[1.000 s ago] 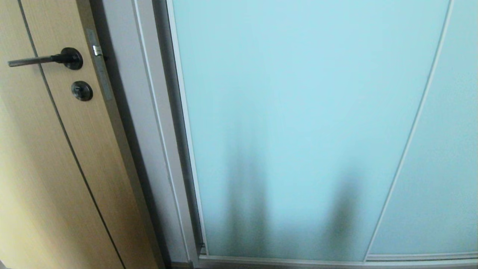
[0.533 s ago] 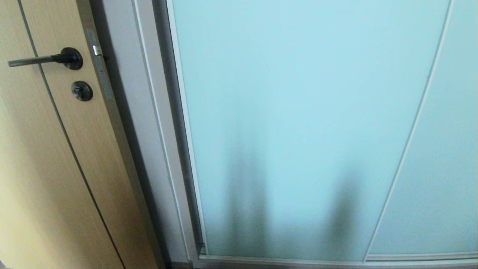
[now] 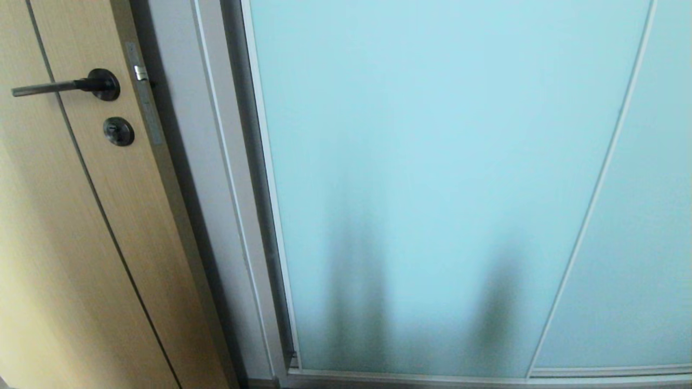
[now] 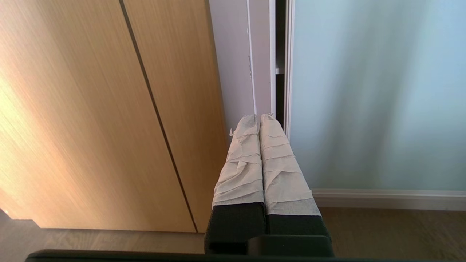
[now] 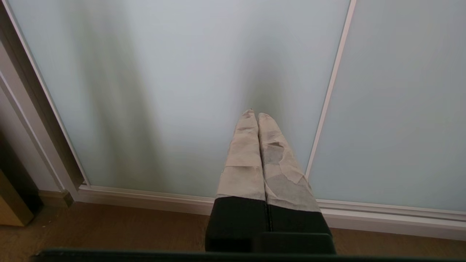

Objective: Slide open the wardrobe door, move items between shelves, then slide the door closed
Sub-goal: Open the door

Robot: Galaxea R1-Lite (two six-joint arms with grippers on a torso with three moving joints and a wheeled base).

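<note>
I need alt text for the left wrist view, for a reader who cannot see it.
The left gripper, its tape-wrapped fingers pressed shut, points at the narrow dark gap beside the frosted aqua sliding wardrobe door, touching nothing. A tan wooden door fills the other side, above a wood floor.

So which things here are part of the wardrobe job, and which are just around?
Part of the job:
- sliding wardrobe door, frosted aqua glass
- left end effector, shut, empty, by the door's edge
- right end effector, shut, empty, facing the glass

Just around:
- wooden door with lever handle
- second glass panel
- wood floor
</note>
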